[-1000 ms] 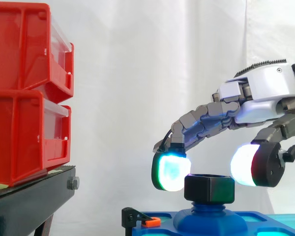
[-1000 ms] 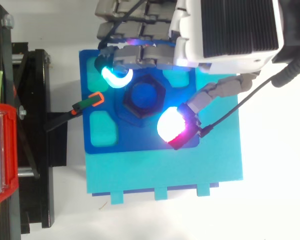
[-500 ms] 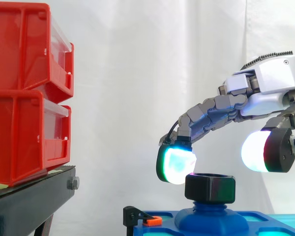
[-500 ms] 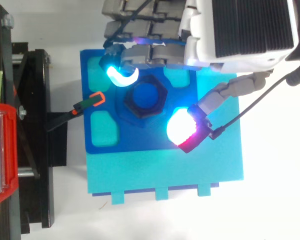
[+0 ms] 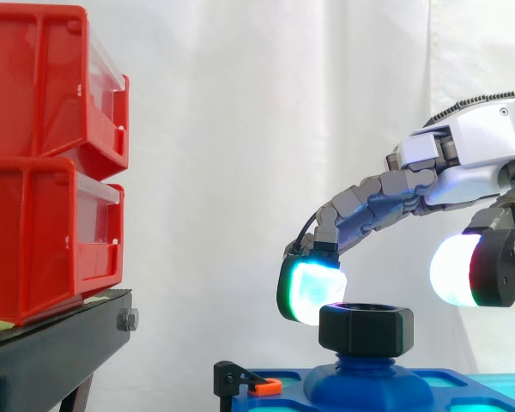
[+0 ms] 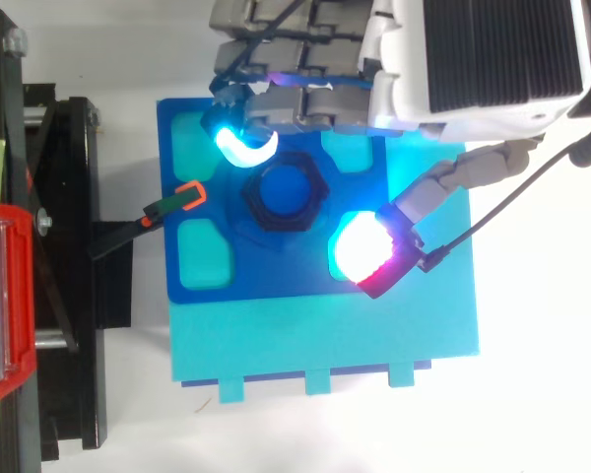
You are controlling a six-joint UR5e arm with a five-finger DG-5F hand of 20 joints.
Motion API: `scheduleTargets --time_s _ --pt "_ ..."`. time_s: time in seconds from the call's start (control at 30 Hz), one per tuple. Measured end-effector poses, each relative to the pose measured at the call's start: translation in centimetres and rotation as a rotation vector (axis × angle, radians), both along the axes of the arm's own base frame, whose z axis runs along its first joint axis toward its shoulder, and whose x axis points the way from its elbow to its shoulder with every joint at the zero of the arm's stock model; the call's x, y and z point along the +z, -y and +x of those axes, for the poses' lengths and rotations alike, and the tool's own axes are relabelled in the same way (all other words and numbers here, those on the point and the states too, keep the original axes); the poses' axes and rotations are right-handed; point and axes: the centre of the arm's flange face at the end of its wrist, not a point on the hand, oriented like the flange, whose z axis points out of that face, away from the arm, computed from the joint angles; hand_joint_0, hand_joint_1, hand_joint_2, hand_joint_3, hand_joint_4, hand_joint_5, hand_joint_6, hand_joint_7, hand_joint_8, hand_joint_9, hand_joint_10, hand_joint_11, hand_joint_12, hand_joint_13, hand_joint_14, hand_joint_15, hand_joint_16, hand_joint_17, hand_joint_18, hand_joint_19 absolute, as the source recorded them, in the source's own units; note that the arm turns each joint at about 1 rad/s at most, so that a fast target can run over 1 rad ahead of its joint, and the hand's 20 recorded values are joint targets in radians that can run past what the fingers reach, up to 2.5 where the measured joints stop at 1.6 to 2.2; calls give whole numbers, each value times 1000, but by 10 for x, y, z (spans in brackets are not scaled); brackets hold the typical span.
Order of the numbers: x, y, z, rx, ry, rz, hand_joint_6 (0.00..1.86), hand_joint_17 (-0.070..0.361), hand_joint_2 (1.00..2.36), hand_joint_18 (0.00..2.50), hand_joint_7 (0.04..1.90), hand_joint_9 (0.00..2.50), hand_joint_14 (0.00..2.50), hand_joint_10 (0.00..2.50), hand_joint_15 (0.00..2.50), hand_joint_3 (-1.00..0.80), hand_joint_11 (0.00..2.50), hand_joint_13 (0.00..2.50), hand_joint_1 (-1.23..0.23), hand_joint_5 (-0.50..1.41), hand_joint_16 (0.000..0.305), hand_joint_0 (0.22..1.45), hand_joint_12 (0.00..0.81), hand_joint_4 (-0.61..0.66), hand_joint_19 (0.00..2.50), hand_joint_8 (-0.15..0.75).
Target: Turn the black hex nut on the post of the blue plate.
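The black hex nut [image 5: 366, 329] sits on the blue post [image 5: 366, 375] of the blue plate [image 6: 276, 278]. From above, the nut [image 6: 285, 192] rings the post's blue top. My hand [image 5: 472, 154] hovers over it from the right, open, with its fingers gently bent. One glowing fingertip [image 5: 311, 290] hangs just above the nut's left edge. The thumb pad [image 5: 463, 270] floats to the nut's right, apart from it. From above, the hand [image 6: 473, 59] covers the plate's far edge, and the fingertips [image 6: 244, 146] and thumb pad [image 6: 364, 248] flank the nut.
The blue plate lies on a cyan base [image 6: 325, 335]. An orange-tipped black clip [image 6: 185, 195] holds the plate's left edge. Two stacked red bins [image 5: 43, 163] stand on a black stand [image 5: 51, 352] to the left.
The hand has risen and drifted right. Its thumb pad has swung away from the nut's side, and the fingertip now sits higher, over the nut's left edge.
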Motion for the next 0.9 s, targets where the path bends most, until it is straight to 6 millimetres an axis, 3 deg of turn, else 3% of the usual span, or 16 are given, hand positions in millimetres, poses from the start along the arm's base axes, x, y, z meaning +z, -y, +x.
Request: scheduleTargets --time_s 0.9 --pt "19 6 -15 0 -28 -43 503 128 1000 226 916 338 0 4 66 -500 230 226 -434 -212 57 357 377 296 191 244"
